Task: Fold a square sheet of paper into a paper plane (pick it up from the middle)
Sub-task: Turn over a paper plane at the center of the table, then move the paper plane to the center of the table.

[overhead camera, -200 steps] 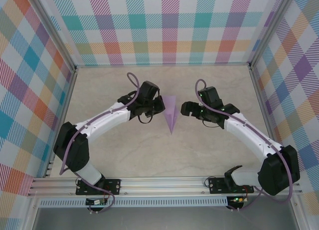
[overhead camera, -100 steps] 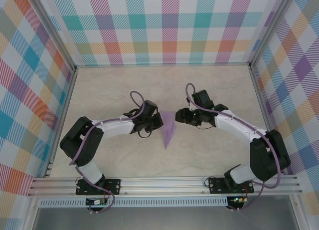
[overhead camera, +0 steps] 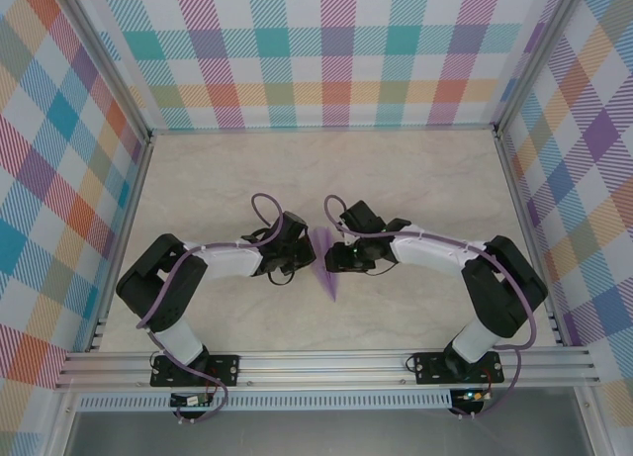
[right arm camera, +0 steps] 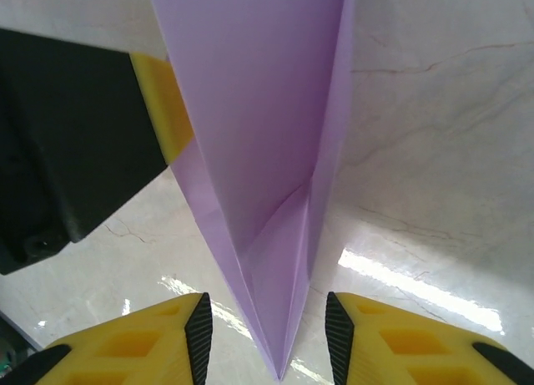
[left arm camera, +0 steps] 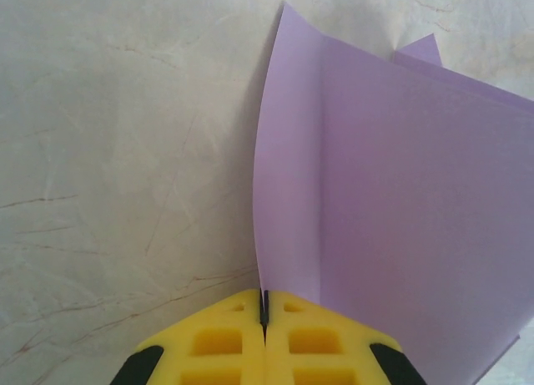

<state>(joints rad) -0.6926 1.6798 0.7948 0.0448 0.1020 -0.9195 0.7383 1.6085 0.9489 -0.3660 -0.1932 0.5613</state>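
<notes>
- paper's already a pointy dart, so I'd say this is the late shaping bit, not the first folds; the paper plane [overhead camera: 324,263] sits out on the table [overhead camera: 425,179], sandwiched between both grippers
- left gripper [left arm camera: 264,306] is pressed tight together, pinching the plane's edge; the sheet runs right into the seam between its yellow pads
- right gripper [right arm camera: 267,326] is spread, one finger on each side of the plane's pointed tip; small gaps both sides, so no grip as far as I can see
- next move, my guess: right side squeezes onto the tip along the centre crease while left holds firm; needs to land square or the nose skews
- top view gives the layout: left gripper just left of the plane, right one just right of it; can't read the jaws from up there though
- right wrist cam shows the tip folds plus the left gripper's yellow pad against the plane; left wrist cam shows the pinch and the curled flap
</notes>
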